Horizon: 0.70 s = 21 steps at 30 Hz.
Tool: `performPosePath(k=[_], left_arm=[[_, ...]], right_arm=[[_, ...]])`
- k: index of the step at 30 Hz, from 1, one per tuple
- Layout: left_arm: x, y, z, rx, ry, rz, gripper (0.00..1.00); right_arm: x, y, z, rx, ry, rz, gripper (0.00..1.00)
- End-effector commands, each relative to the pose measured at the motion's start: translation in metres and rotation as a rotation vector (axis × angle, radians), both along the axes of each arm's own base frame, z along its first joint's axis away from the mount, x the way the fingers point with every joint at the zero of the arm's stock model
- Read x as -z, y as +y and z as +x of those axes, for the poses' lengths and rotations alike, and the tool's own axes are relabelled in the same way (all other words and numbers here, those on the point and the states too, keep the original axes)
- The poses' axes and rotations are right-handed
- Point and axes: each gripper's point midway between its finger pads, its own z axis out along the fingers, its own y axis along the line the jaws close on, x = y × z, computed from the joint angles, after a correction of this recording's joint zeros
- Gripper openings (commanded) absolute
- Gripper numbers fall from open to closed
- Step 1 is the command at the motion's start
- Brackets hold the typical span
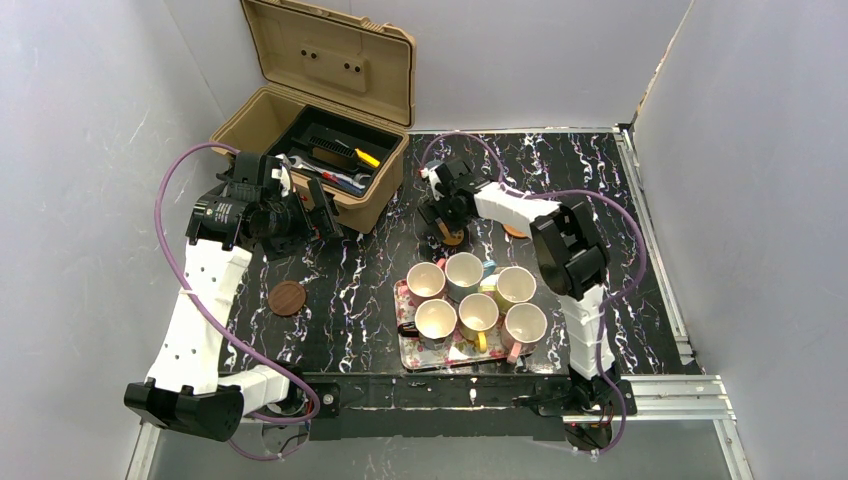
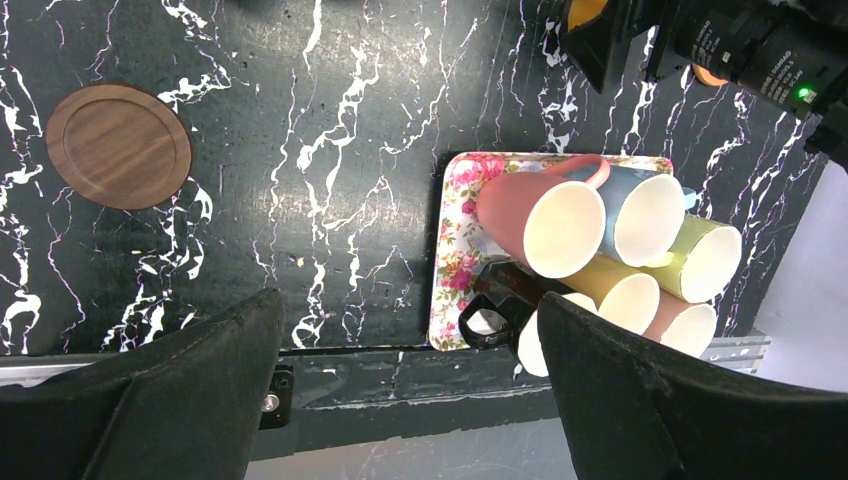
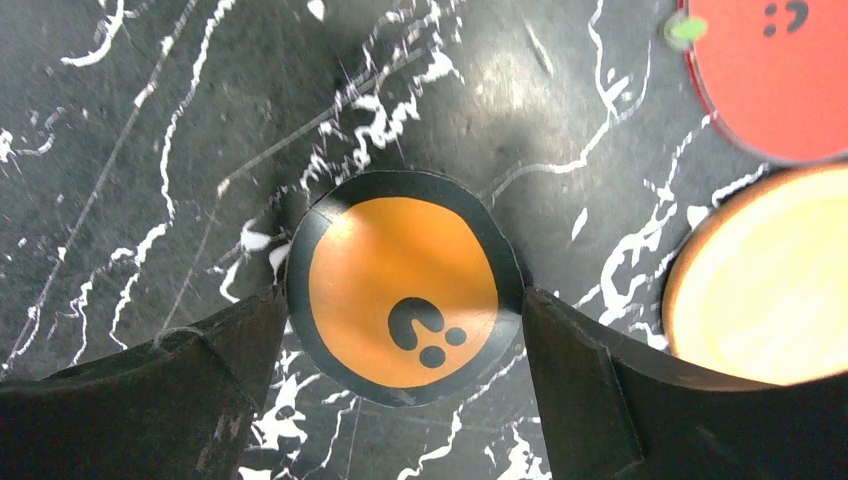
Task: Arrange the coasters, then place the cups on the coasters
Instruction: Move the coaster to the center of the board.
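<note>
- Overhead, a black table (image 1: pixel 340 335) veined with white stands in a booth of plain grey walls (image 1: pixel 90 100).
- At 11 o'clock on it an open tan toolbox (image 1: pixel 330 60) holds loose tools (image 1: pixel 335 170).
- Near 5 o'clock a floral tray (image 1: pixel 404 352) carries all six cups (image 1: pixel 478 312), upright and packed in two rows of three.
- A brown coaster (image 1: pixel 287 298) lies alone at 8 o'clock. The left gripper (image 1: pixel 320 218) hangs at 10 o'clock beside the toolbox, and the right gripper (image 1: pixel 447 222) is low at 12 o'clock over an orange coaster (image 1: pixel 453 238).
- From the left wrist, the left gripper (image 2: pixel 408 305) stands wide open with nothing between its jaws. The brown coaster (image 2: pixel 118 146) is at 10 o'clock, the tray (image 2: pixel 450 260) and cups (image 2: pixel 560 228) at 3 o'clock.
- From the right wrist, the right gripper (image 3: pixel 400 305) is spread wide astride the orange coaster (image 3: pixel 400 270), which lies flat on the table. Its fingers (image 3: pixel 585 370) are at the rim, though contact cannot be told.
- A red coaster (image 3: pixel 775 85) lies at 1 o'clock and a yellow coaster (image 3: pixel 775 285) at 3 o'clock, just beside each other.
</note>
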Motion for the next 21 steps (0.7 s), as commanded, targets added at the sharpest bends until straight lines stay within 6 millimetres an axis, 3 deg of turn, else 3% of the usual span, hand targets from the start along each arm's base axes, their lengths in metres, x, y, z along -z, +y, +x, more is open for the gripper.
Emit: performPosePath(k=[1, 9, 21], left_arm=[[0.0, 0.003, -0.007, -0.007, 0.017, 0.003, 0.96], [0.004, 0.001, -0.005, 0.006, 0.022, 0.0, 0.96], [0.005, -0.003, 0.002, 0.017, -0.003, -0.013, 0.96]], right_arm=[[0.044, -0.06, -0.047, 0.048, 0.141, -0.225, 0.91], [0.043, -0.098, -0.071, 0.169, 0.177, -0.274, 0.89], [0.041, -0.171, -0.092, 0.399, 0.222, -0.318, 0.88]])
